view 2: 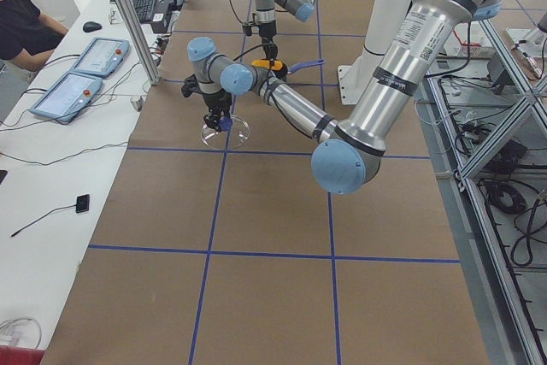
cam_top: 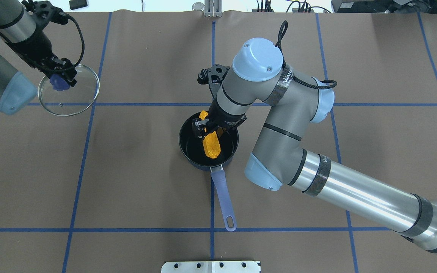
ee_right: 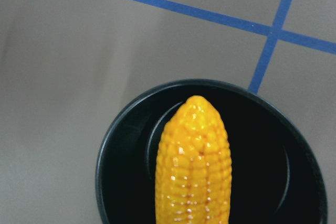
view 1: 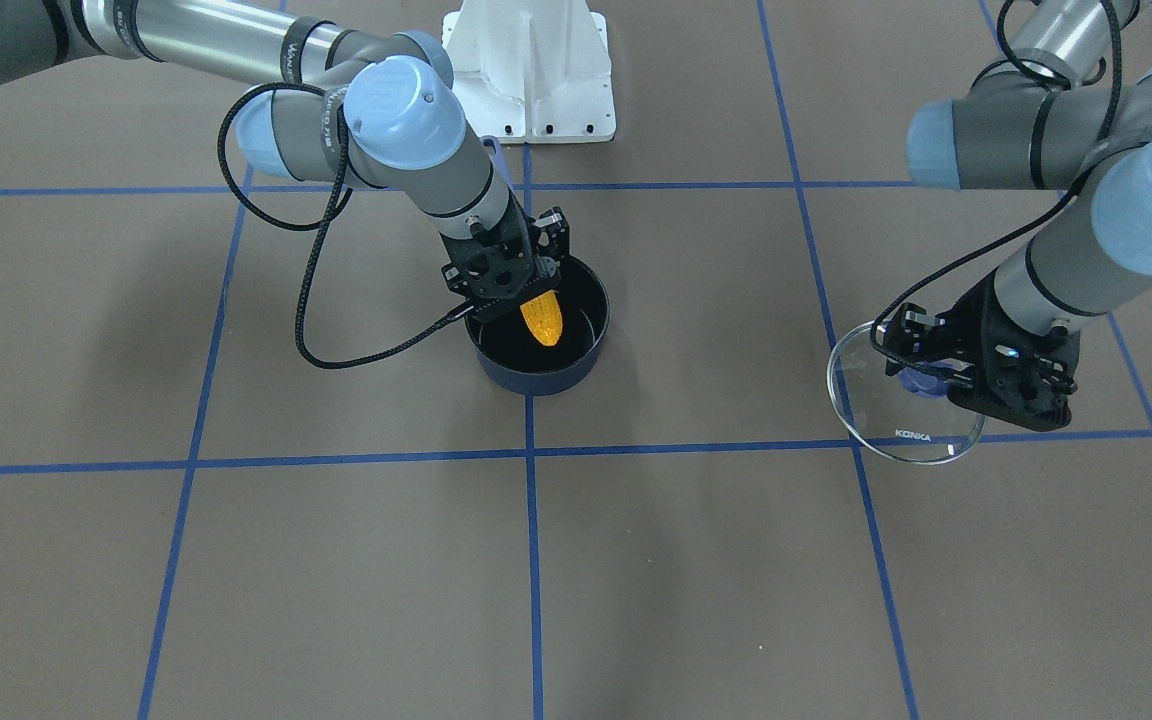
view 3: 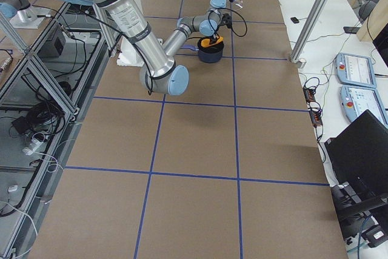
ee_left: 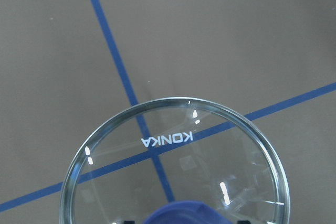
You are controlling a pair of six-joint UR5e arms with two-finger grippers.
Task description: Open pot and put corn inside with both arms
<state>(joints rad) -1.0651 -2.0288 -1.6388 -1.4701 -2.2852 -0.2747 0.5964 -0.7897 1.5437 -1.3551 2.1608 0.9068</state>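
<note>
The dark navy pot stands open near the table's middle, and its lavender handle points toward the robot base. My right gripper is opening to release the orange-yellow corn, tilted, tip down, in the pot's mouth. The corn also shows in the front view and in the right wrist view. My left gripper is shut on the lavender knob of the glass KONKA lid. It holds the lid well off to the pot's side, well above the table.
The white base pedestal stands behind the pot, close to the handle's end. Blue tape lines divide the brown table cover into squares. Desks with pendants and a seated person flank the table's far side.
</note>
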